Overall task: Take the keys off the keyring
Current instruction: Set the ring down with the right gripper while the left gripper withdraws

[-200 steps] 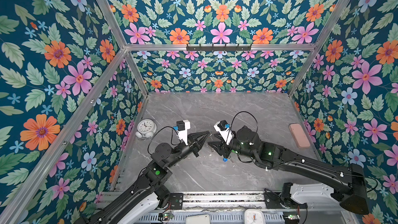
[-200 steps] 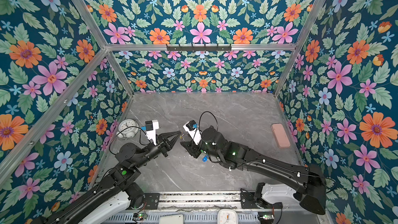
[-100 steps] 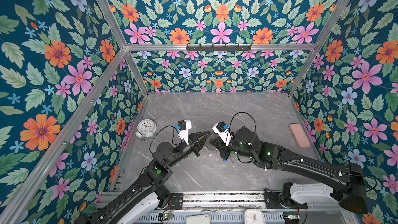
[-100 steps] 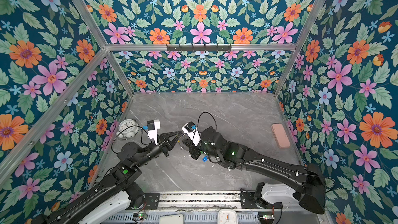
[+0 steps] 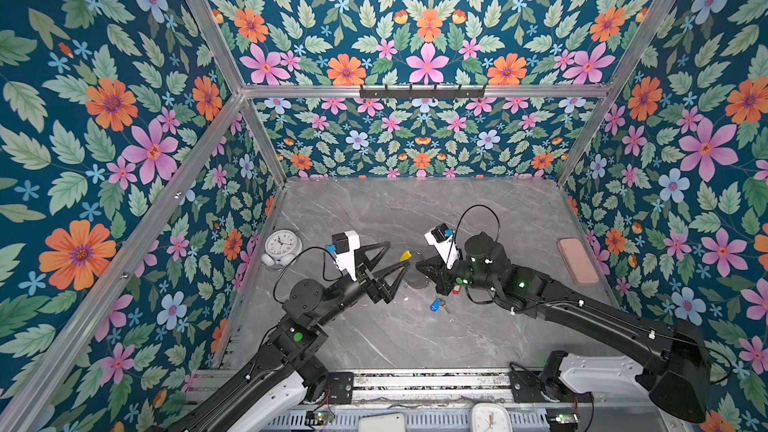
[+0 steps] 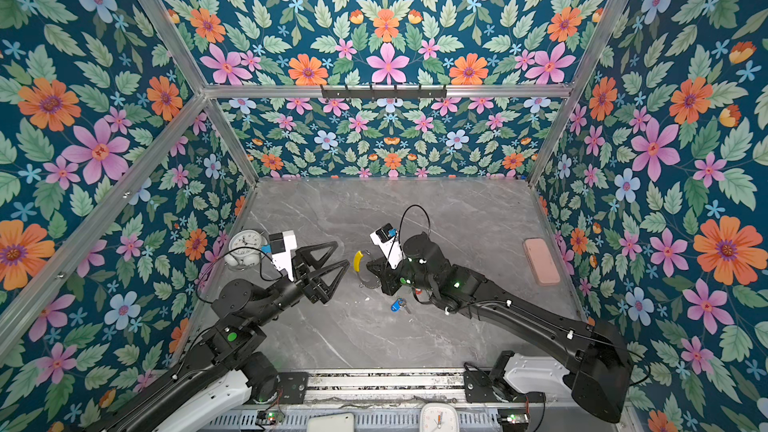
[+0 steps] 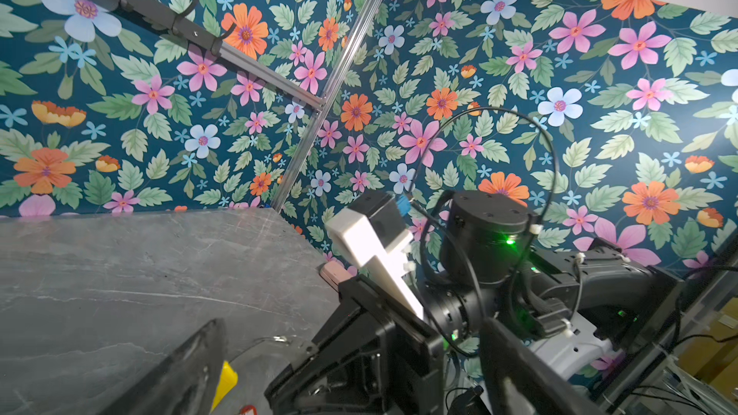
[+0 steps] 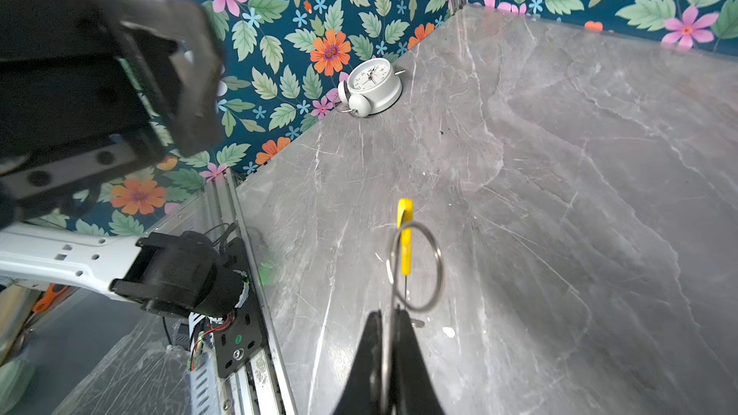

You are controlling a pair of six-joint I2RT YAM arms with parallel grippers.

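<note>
- The keyring (image 8: 405,257) was held on edge above the table (image 5: 395,338) by the right gripper (image 8: 393,316). The jaws were clamped together on the keyring's rim at the bottom centre of the right wrist view, and the yellow sleeve (image 6: 358,261) stood at the end away from the grip.
- The left gripper (image 5: 395,258) was seen left of centre in both top views, jaws spread wide and empty. It was just beside the yellow sleeve and not touching it.
- The blue-tagged key (image 5: 435,306) was found lying on the table below the right gripper in both top views, apart from the keyring. That key was judged already removed.
- Also lying on the table, apart from the keyring, was the red-tagged key (image 5: 457,289), of which only the tag was glimpsed under the right gripper.
- The next move was judged to call for the open claw to be closed on the keyring held by the right gripper. Any ring still threaded on would then be worked off along the keyring while the keyring was gripped firmly.
- A silver split ring (image 8: 417,267) was seen against the keyring in the right wrist view. It was perhaps threaded on, but this could not be settled.
- The red-tagged key's blade was hidden by the right arm.
- No opening in the keyring could be made out.
- In the left wrist view the yellow sleeve and the red tag were cut off at the bottom edge.
</note>
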